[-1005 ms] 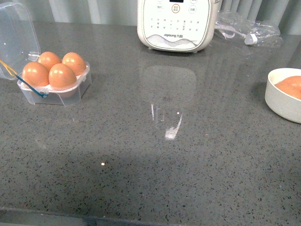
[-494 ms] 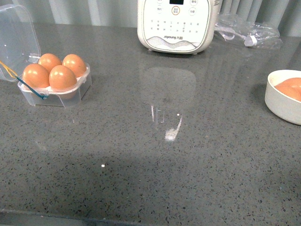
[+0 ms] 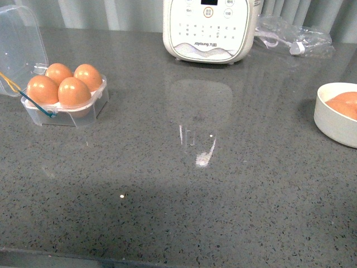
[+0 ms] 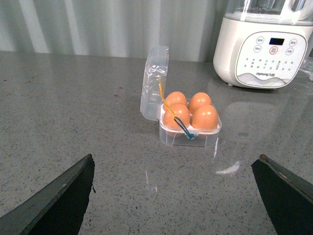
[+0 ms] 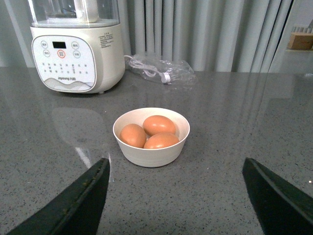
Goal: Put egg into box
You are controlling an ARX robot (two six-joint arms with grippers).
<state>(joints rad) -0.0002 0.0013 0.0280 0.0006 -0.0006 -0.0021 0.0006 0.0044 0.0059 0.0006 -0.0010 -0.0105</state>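
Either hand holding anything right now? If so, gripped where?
Nothing is held. The left hand is open and empty, facing the box with four eggs; the right hand is open and empty, facing the bowl of three eggs.

I see a dark grey speckled stone countertop (image 3: 262, 212) filling the front view, glossy enough to throw a white glare patch (image 3: 204, 157) mid-surface, with a pale grey pleated curtain (image 5: 220, 29) hanging behind its far edge, lighting soft and even.

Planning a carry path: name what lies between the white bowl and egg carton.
Front view: only bare grey countertop between white bowl and egg carton; the Joyoung appliance stands behind.
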